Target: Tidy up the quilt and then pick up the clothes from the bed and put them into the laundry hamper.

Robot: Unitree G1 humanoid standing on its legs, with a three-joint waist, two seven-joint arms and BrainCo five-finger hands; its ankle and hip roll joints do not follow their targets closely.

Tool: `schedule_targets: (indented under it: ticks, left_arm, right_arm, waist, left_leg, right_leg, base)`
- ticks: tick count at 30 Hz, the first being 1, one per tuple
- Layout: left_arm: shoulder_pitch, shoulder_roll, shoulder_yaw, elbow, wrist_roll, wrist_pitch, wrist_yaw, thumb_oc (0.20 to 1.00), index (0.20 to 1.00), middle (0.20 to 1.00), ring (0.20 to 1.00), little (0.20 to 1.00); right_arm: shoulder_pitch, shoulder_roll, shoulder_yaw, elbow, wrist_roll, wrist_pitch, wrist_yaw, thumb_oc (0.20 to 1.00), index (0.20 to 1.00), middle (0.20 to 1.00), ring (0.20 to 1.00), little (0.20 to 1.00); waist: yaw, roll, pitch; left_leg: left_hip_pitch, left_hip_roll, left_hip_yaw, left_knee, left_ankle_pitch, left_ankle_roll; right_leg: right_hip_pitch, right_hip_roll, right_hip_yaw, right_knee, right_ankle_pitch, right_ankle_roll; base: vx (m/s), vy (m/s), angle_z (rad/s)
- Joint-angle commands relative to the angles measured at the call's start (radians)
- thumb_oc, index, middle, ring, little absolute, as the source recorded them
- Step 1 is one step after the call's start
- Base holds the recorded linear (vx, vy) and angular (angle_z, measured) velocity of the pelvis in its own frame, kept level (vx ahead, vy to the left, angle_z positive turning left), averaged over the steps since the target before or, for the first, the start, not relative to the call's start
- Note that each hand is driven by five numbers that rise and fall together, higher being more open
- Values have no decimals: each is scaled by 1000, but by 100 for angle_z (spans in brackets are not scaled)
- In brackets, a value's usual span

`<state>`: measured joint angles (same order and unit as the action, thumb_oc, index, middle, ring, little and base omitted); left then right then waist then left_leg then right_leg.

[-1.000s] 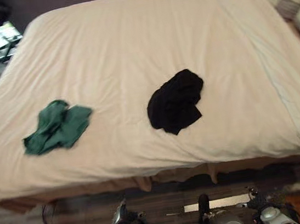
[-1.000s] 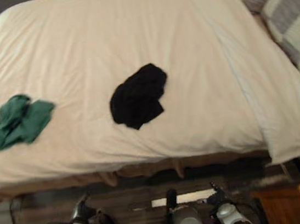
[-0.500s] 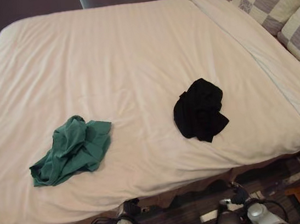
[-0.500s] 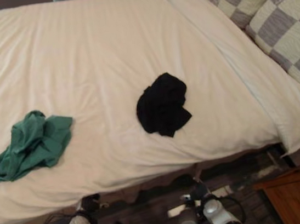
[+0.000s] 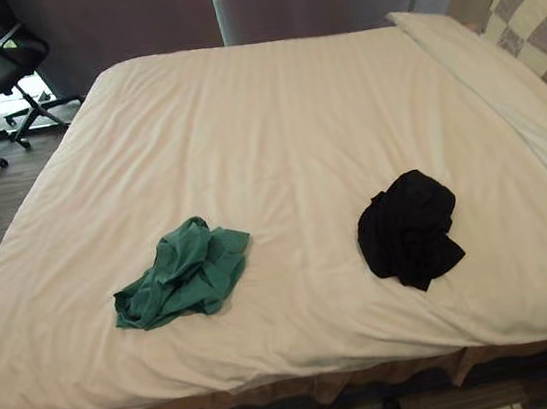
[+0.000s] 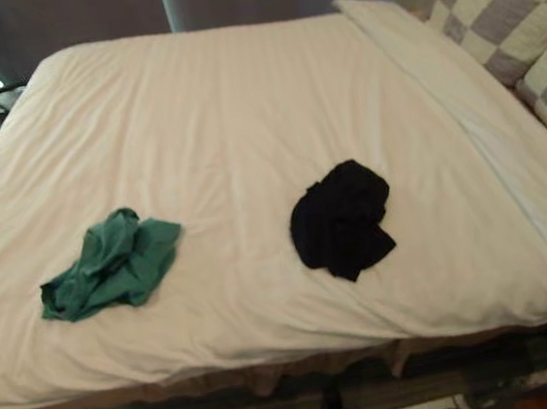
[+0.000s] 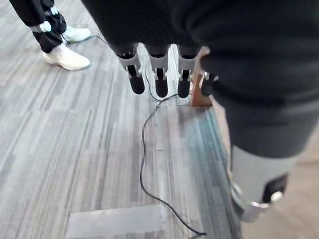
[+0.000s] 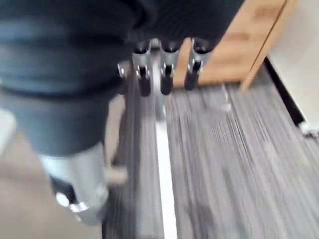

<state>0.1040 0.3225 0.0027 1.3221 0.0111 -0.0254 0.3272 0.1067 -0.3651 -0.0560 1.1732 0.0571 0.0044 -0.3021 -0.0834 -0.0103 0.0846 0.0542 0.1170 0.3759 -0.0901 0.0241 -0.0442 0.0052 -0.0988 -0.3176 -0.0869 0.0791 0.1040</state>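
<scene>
Both hands hang over the striped grey floor (image 7: 75,149) with nothing held: left hand (image 7: 157,69) fingers straight and relaxed, right hand (image 8: 167,67) likewise. Beyond the left hand, a person's white shoes (image 7: 67,55) stand at the upper left of its wrist view. On the bed, the cream quilt (image 5: 273,124) lies spread flat. Green clothes (image 5: 180,274) sit lower left of centre; black clothes (image 5: 410,228) lie well apart, lower right. Checked pillows (image 6: 495,9) occupy the upper right.
</scene>
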Motion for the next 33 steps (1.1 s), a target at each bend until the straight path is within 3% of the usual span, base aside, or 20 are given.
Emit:
schedule_targets:
  ticks: [1,2,3,4,6,8,11,13,14,15,16,17,18,24,27,29,33]
  left_arm:
    - [-78,116,9,-24,56,-17,68,1000,1000,1000,1000,1000]
    - [-98,226,16,-179,138,-34,84,1000,1000,1000,1000,1000]
    - [-96,226,15,-182,139,-32,83,1000,1000,1000,1000,1000]
    - [-124,298,2,-283,190,-41,104,1000,1000,1000,1000,1000]
    - [-142,343,2,-345,221,-41,107,1000,1000,1000,1000,1000]
    - [-196,484,11,-613,321,-61,147,1000,1000,1000,1000,1000]
    - [-203,492,18,-732,347,-76,146,1000,1000,1000,1000,1000]
    - [-218,481,-7,-899,401,-107,129,1000,1000,1000,1000,1000]
    - [-215,481,-5,-903,402,-105,127,1000,1000,1000,1000,1000]
    - [-418,728,-42,-738,301,-120,32,1000,1000,1000,1000,1000]
    - [-360,678,-58,-803,340,-131,77,1000,1000,1000,1000,1000]
    - [-299,660,-68,-904,378,-158,61,1000,1000,1000,1000,1000]
    - [-227,645,-66,-971,451,-142,61,1000,1000,1000,1000,1000]
    - [-262,608,-101,-983,533,-99,47,1000,1000,1000,1000,1000]
    - [-245,649,-5,-1184,592,-75,0,1000,1000,1000,1000,1000]
    - [-215,643,64,-1205,622,-68,-2,1000,1000,1000,1000,1000]
    - [-201,654,98,-1136,678,-39,-12,1000,1000,1000,1000,1000]
  right_arm:
    - [-37,-91,-40,-154,1,-52,-92,1000,1000,1000,1000,1000]
    - [16,-176,-99,-361,-78,-64,-121,1000,1000,1000,1000,1000]
    - [20,-175,-101,-365,-79,-61,-121,1000,1000,1000,1000,1000]
    - [17,-214,-121,-422,-109,-72,-148,1000,1000,1000,1000,1000]
    - [4,-229,-132,-432,-124,-72,-164,1000,1000,1000,1000,1000]
    - [-33,-319,-146,-579,-218,-76,-189,1000,1000,1000,1000,1000]
    - [-51,-356,-128,-668,-293,-76,-187,1000,1000,1000,1000,1000]
    - [-88,-387,-82,-761,-359,-95,-157,1000,1000,1000,1000,1000]
    - [-88,-388,-82,-762,-360,-94,-156,1000,1000,1000,1000,1000]
    - [-151,-494,-19,-819,-349,-117,-86,1000,1000,1000,1000,1000]
    - [-119,-442,-48,-873,-352,-125,-117,1000,1000,1000,1000,1000]
    - [-107,-440,-46,-912,-382,-134,-100,1000,1000,1000,1000,1000]
    - [-116,-443,-35,-952,-410,-144,-108,1000,1000,1000,1000,1000]
    - [-210,-442,23,-1028,-432,-139,-103,1000,1000,1000,1000,1000]
    - [-217,-445,-8,-1065,-447,-123,-97,1000,1000,1000,1000,1000]
    - [-234,-446,-13,-1057,-455,-110,-87,1000,1000,1000,1000,1000]
    - [-280,-466,-16,-1052,-441,-113,-80,1000,1000,1000,1000,1000]
  waist:
    - [-25,-15,65]
    - [-39,-6,66]
    - [-38,-3,63]
    - [-45,3,65]
    - [-46,2,71]
    - [-51,6,66]
    - [-51,1,66]
    - [-50,-8,64]
    - [-50,-4,61]
    - [-89,20,38]
    - [-73,7,51]
    - [-63,7,60]
    - [-59,4,67]
    - [-62,3,115]
    - [-37,10,165]
    - [-21,8,196]
    - [-7,6,241]
  left_leg:
    - [24,49,53,3,-12,-71]
    - [25,51,57,3,-16,-73]
    - [34,52,45,3,-35,-80]
    - [36,53,46,3,-36,-81]
    - [26,52,59,3,-17,-75]
    - [37,56,49,3,-40,-80]
    - [35,58,67,3,-23,-74]
    - [35,62,69,3,-23,-74]
    - [45,63,53,3,-44,-81]
    - [54,65,71,3,-41,-86]
    - [53,61,73,3,-38,-86]
    - [51,59,70,3,-41,-84]
    - [41,61,68,3,-41,-82]
    - [-22,65,74,3,-25,-81]
    - [-84,67,58,3,-5,-83]
    - [-126,73,51,4,10,-87]
    - [-185,78,53,6,36,-98]
  right_leg:
    - [32,-105,5,0,-29,66]
    - [33,-107,2,0,-30,73]
    - [43,-106,11,0,-44,81]
    - [44,-107,9,0,-43,85]
    - [35,-109,-1,0,-27,78]
    - [40,-112,16,0,-41,92]
    - [36,-112,8,0,-29,83]
    - [34,-111,11,0,-28,83]
    - [44,-110,23,0,-44,92]
    - [42,-110,34,0,-40,97]
    - [38,-112,36,0,-33,99]
    - [37,-112,37,0,-31,100]
    - [26,-112,40,0,-33,101]
    - [-47,-116,54,0,-16,103]
    - [-101,-121,53,1,-1,101]
    - [-141,-128,49,3,10,98]
    - [-193,-138,37,6,33,100]
  base:
    - [34,8,-1]
    - [92,18,3]
    - [106,23,8]
    - [79,19,14]
    - [-28,-4,7]
    - [50,-16,-9]
    - [-44,-27,-7]
    - [66,-26,-8]
    - [152,24,-12]
    - [144,61,-11]
    - [66,48,-12]
    - [-28,-4,-31]
    - [-33,-19,-29]
    - [-117,-12,-2]
    - [-170,-27,-4]
    - [-142,-42,19]
    - [-114,-33,4]
